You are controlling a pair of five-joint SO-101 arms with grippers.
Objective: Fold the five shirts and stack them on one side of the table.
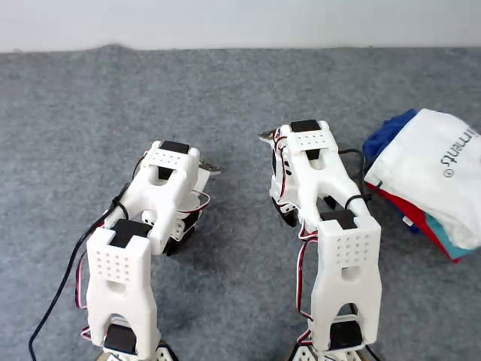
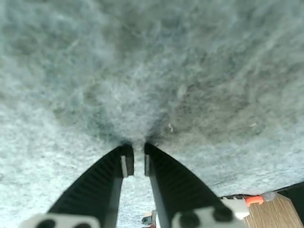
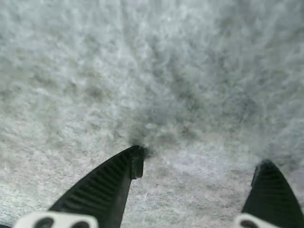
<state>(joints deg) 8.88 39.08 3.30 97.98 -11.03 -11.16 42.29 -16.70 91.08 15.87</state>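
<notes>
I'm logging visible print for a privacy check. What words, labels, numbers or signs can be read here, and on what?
Dark lettering on the white shirt: turned sideways and cut off by the picture's edge, so not readable whole.
A small round mark beside it: too small to read.
No other text can be seen.

White arms (image 1: 120,263), apparently red-white cables (image 1: 300,271)
</notes>
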